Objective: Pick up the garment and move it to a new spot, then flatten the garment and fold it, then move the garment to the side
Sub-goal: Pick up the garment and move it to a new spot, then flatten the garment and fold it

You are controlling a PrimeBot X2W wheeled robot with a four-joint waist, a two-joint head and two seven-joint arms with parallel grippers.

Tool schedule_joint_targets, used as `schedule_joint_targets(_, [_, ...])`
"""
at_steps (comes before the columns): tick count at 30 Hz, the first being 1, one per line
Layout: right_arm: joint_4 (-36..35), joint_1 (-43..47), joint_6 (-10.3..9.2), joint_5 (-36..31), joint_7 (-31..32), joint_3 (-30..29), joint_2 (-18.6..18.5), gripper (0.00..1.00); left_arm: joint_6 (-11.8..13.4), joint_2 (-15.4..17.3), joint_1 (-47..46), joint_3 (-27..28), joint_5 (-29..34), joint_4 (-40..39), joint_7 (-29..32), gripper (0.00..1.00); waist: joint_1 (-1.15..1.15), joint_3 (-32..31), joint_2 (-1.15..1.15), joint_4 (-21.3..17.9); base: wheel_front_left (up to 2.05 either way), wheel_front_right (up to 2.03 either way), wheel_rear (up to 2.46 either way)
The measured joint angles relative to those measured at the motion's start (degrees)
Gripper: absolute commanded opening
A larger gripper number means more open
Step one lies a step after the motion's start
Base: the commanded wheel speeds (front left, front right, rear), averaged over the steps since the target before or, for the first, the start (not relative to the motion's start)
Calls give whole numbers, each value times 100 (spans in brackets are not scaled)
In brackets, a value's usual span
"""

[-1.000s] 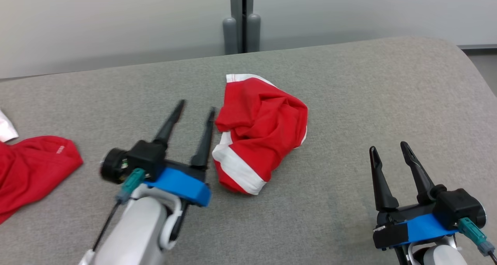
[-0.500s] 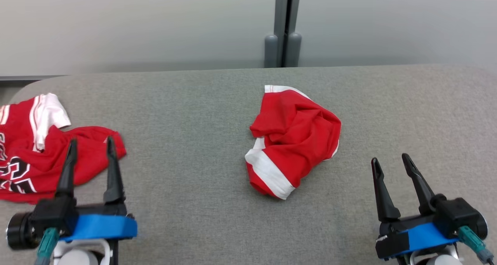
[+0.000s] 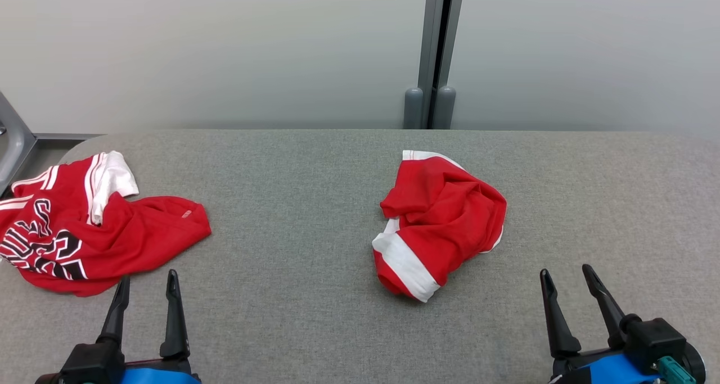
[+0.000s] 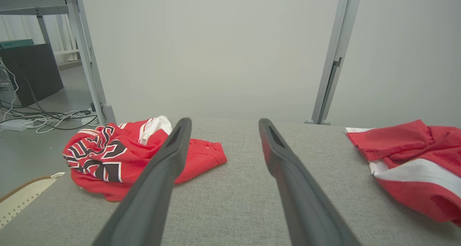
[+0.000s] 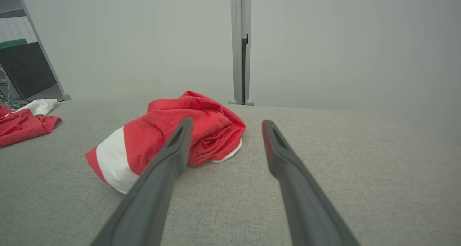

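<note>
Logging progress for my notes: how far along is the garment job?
Done: nothing visibly finished; the red-and-white garment lies crumpled mid-table, and whether it was already moved there I cannot tell. In hand: nothing, the left claw and right claw are open and empty. Left: flattening, folding, moving it aside. A lettered red jersey lies bunched at the left.

L claw & R claw: low, parted, empty, fingers pointing fwd.
</note>
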Motion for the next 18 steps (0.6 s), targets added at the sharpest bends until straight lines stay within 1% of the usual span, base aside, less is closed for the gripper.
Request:
schedule_joint_targets(5, [36, 69, 0, 0, 0, -14, 2, 100, -54, -101, 16, 112, 40, 186, 0, 100, 1, -52, 0, -40, 0, 0, 0])
schedule_joint_targets(18, [143, 82, 0, 9, 0, -43, 1, 100, -146, -160, 34, 269, 192, 575, 0, 100, 1, -61, 1, -186, 0, 0, 0])
